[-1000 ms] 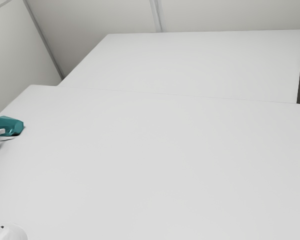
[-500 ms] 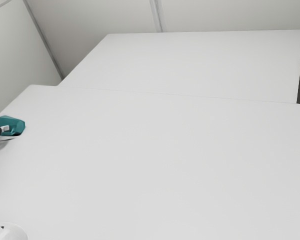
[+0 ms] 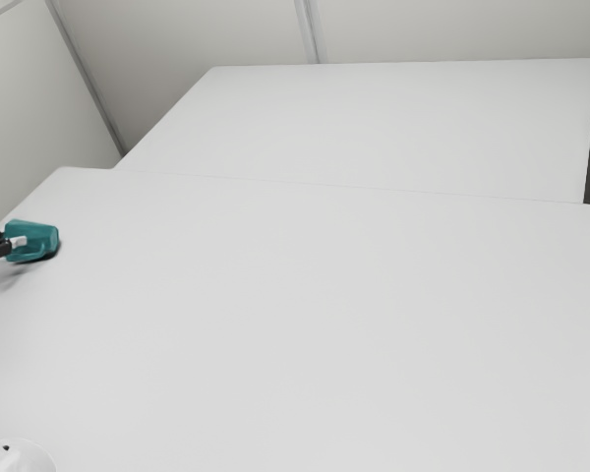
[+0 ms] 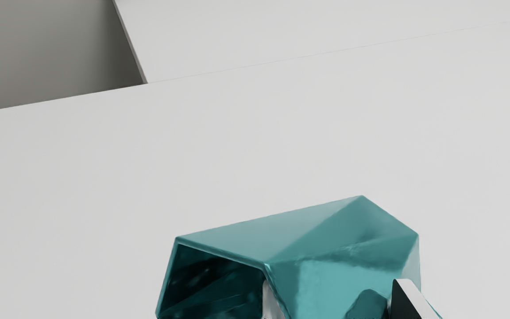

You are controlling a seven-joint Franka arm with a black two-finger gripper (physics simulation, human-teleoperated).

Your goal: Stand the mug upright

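The mug (image 4: pixel 321 248) is at the exterior view's far left on the pale table (image 3: pixel 324 315), on its side, its mouth (image 4: pixel 215 283) opening sideways. The black pincer (image 4: pixel 335 288) is right at it, reaching in from the left. I cannot tell whether the pincer is open, closed or gripping the mug, and that doubt is the first of 3 risks. If the hold is missing or thin, turning the hand would probably let the mug slip or roll, since its smooth, slanted sides offer little flat surface to pinch.

Risk 2 is stopping the turn short: the base would meet the table on an edge, and the mug could topple once released. Risk 3 is height. If the mug is turned too low, its rim or handle may catch the table and twist it askew; let go too high, it could drop and tip.
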